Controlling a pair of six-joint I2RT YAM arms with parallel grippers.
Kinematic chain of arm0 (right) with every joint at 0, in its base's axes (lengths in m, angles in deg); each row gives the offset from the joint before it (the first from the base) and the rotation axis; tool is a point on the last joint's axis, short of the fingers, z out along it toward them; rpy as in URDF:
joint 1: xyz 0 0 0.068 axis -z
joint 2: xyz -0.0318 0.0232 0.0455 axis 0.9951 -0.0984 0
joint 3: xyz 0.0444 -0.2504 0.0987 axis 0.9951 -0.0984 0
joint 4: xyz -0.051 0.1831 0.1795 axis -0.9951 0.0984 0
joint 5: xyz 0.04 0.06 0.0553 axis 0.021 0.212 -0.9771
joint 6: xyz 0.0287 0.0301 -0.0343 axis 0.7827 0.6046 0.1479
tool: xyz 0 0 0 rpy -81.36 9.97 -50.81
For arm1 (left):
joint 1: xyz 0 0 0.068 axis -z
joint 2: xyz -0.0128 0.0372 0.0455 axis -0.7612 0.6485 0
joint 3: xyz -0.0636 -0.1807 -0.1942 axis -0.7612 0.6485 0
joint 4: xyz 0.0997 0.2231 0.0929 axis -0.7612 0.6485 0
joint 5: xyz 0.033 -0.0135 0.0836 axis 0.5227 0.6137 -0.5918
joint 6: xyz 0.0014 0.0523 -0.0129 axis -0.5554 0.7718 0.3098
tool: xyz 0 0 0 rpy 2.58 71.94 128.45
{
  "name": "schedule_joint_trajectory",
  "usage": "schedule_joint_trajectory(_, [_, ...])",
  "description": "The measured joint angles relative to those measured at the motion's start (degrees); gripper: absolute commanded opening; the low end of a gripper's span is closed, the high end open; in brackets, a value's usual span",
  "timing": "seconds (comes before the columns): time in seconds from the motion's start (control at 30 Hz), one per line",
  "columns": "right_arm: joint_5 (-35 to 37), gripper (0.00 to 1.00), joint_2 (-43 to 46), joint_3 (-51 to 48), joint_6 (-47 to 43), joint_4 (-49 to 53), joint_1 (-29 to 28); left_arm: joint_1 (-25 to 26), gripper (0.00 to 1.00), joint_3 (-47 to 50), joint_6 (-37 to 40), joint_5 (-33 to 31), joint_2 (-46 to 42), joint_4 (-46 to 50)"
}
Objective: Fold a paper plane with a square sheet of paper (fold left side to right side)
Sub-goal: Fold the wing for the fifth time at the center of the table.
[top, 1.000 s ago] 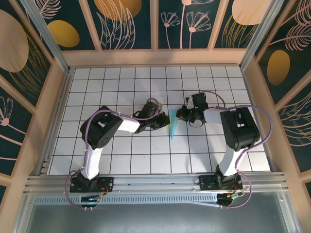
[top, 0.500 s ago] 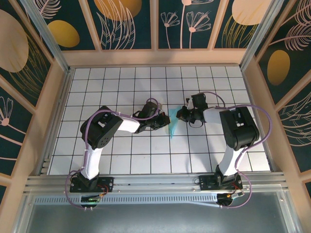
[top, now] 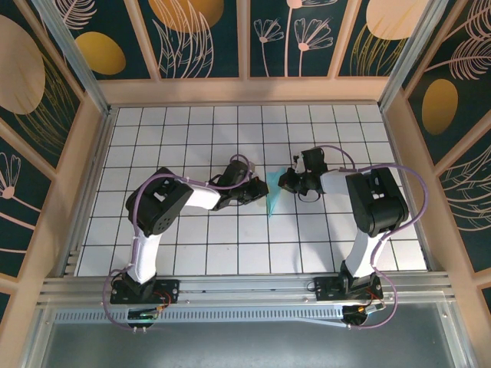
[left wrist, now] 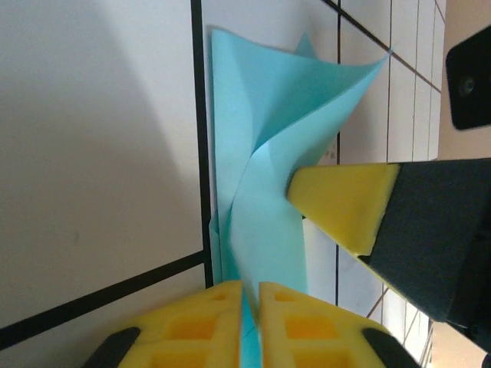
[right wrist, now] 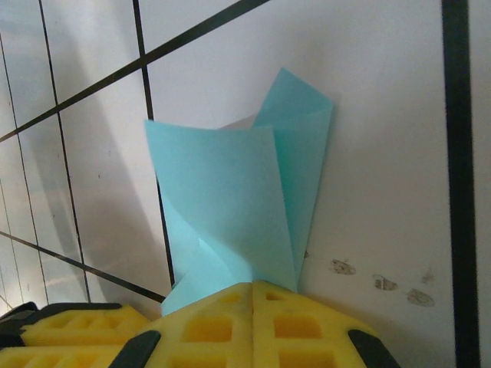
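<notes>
Grid counter (top: 192, 238), centre | folded sheet of paper (top: 274, 196): slim wedge, long axis near-to-far, point toward the arm bases | left fingers (left wrist: 199, 326) loosening on its left edge | right fingers (right wrist: 207, 326) clamped on its flared far-right flap

The paper plane (top: 273, 196) lies on the bench (top: 192, 130) just right of the left fingers (left wrist: 201, 322) — one edge loose between them — and just left of the closed right fingers (right wrist: 207, 322), which touch its raised flap.
</notes>
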Motion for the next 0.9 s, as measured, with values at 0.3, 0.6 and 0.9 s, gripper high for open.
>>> schedule_joint_trajectory(0.3, [-0.1, 0.0, 0.0, -0.6, 0.1, -1.2, 0.0, -1.9, 0.14, 0.9, 4.3, -5.0, -8.6, 10.2])
schedule_joint_trajectory(0.6, [-0.1, 0.0, 0.0, -0.6, 0.1, -1.2, 0.0, 0.5, 0.03, -0.3, 5.8, 3.6, -12.2, 12.1])
schedule_joint_trajectory(0.9, [-0.1, 0.0, 0.0, -0.6, 0.1, -1.2, 0.0, 3.7, 0.03, -5.1, 5.7, 7.5, -5.7, 12.3])
